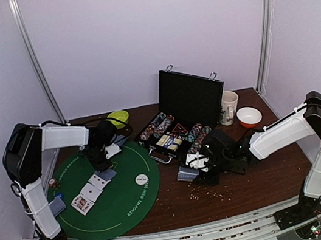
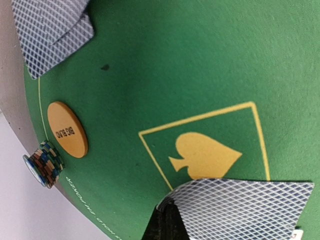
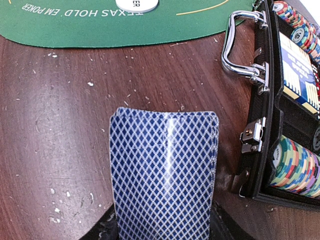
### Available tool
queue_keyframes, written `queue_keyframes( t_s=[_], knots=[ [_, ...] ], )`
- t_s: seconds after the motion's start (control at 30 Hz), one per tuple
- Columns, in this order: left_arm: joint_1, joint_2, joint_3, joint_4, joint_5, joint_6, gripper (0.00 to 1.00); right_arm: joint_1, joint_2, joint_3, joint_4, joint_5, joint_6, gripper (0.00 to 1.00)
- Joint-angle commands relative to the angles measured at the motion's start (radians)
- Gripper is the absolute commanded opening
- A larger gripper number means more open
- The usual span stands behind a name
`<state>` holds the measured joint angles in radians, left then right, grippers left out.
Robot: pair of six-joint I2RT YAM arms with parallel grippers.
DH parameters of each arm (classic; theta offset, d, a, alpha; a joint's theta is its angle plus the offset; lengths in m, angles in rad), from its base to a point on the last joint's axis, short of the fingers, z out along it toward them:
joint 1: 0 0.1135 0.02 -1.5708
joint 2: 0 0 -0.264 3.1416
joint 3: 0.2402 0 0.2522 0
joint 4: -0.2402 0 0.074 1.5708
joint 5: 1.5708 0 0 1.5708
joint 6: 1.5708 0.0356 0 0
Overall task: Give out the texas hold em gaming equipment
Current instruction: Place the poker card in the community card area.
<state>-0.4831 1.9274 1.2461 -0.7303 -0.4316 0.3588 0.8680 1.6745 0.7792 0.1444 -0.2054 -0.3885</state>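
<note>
Right wrist view, deck (image 3: 165, 165): a blue lattice-backed stack of playing cards juts from the right gripper (image 3: 164, 229) above the wooden table (image 3: 55, 150), near the open chip case (image 3: 260, 100).
Deck handling: likely light and slick. It is stiff as a block, but the cards slide on one another and the top right corner is already stepped. It is best squeezed across the long edges.
Right gripper: clamped on the deck's near end, a dark finger at each long edge, jaws spread just to the deck's width.
Single card (image 2: 240, 205): back up, carried by the left gripper (image 1: 100, 159) over the green felt mat (image 2: 175, 60), just beside the yellow spade emblem (image 2: 202, 155). It is thin and bendy, so a pinch at one edge suits it.
Left gripper: seemingly pinched nearly closed on that card. Both dark fingers show, together at its corner.
Dealt cards: a face-down pair (image 2: 50, 30) lies at the mat's rim, and face-up cards (image 1: 90, 194) lie mid-mat.
Chips: a short chip stack (image 2: 44, 162) sits beside the orange Big Blind button (image 2: 67, 129). They look hard and prone to rolling.
Dealer disc (image 1: 142, 178): flat on the mat, between the arms.
Beyond: lime-green bowl (image 1: 118, 118) and mug (image 1: 229, 107) at the back.
</note>
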Motion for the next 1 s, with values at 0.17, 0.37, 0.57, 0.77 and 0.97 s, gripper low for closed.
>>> queue_keyframes(
  t_s=[0.17, 0.37, 0.57, 0.77, 0.97],
  knots=[
    [0.006, 0.028, 0.061, -0.019, 0.049, -0.063, 0.0, -0.003, -0.008, 0.015, -0.003, 0.021, 0.01, 0.53],
    [0.006, 0.041, 0.063, -0.029, 0.065, -0.077, 0.0, -0.002, -0.009, 0.015, -0.005, 0.023, 0.01, 0.53],
    [0.01, 0.029, 0.056, -0.032, 0.052, -0.076, 0.0, -0.002, -0.008, 0.017, -0.006, 0.023, 0.008, 0.53],
    [0.009, 0.009, 0.077, -0.049, 0.022, -0.092, 0.3, -0.002, -0.008, 0.016, -0.008, 0.022, 0.008, 0.53],
    [0.003, -0.012, 0.191, -0.115, -0.026, -0.155, 0.4, -0.003, -0.008, 0.018, -0.011, 0.023, 0.005, 0.53]
  ],
)
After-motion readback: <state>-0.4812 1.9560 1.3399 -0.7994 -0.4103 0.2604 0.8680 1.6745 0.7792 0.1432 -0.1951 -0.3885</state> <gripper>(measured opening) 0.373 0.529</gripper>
